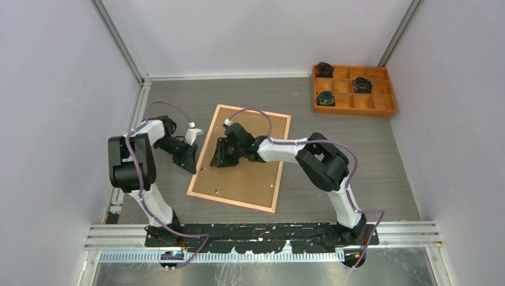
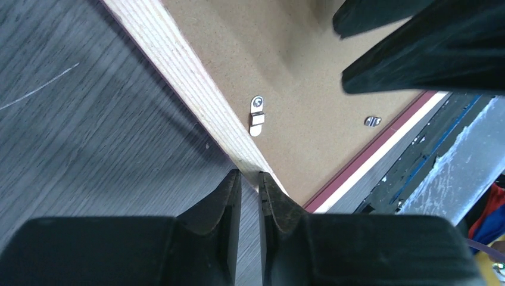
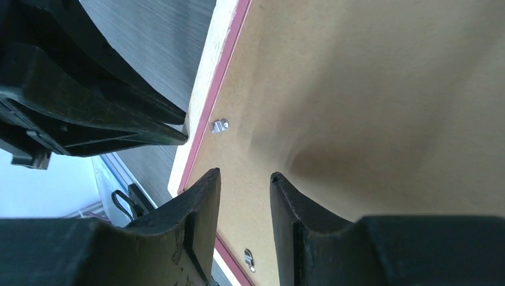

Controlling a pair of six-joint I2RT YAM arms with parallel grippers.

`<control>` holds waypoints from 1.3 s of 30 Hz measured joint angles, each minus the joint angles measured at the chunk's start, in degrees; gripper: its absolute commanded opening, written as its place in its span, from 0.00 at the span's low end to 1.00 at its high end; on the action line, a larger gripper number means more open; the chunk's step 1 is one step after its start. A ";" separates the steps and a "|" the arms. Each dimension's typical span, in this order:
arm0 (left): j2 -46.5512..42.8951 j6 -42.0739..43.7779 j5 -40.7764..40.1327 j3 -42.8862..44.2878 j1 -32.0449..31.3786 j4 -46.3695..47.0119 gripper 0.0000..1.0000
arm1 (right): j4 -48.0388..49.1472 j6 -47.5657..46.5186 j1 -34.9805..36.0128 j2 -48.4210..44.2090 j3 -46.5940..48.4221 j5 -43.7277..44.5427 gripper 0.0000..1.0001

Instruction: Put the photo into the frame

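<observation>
Centre of the grey wood-grain bench (image 1: 369, 173): one large thin-bordered rectangular frame (image 1: 232, 203), lying back up, tan wood rail with a pink lip showing. Its long side runs roughly 1 to 7 o'clock. One plain brown backing board (image 1: 250, 179) sits inside it.

Two arms. The left gripper (image 1: 192, 156) is at the frame's 9 o'clock edge. In the left wrist view its jaws are almost together, with a thin slit between them and the tips at the wood rail. Cannot tell if they pinch it. The right gripper (image 1: 221, 158) is over the board, toward its 9 o'clock side. In the right wrist view its jaws stand apart, with bare board showing between them and nothing held.

Small silver turn clips (image 2: 257, 116) are on the board near the rail: two in the left wrist view, two in the right wrist view.

At 2 o'clock on the bench is one orange compartment tray (image 1: 354, 111). Three dark coiled items (image 1: 325, 98) sit in it, each in a separate compartment.
</observation>
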 measured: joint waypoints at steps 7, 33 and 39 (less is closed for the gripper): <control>2.19 0.46 1.44 1.62 0.59 -1.99 0.16 | 1.14 0.55 0.15 -1.11 -2.29 1.27 0.77; 3.04 10.27 3.58 4.33 -8.02 -4.72 0.19 | -5.27 -0.48 -32.30 -23.65 -27.93 4.39 0.98; 4.31 8.96 4.11 7.17 -9.94 -4.50 0.21 | -6.69 -0.76 -34.16 -23.06 -24.79 4.42 0.95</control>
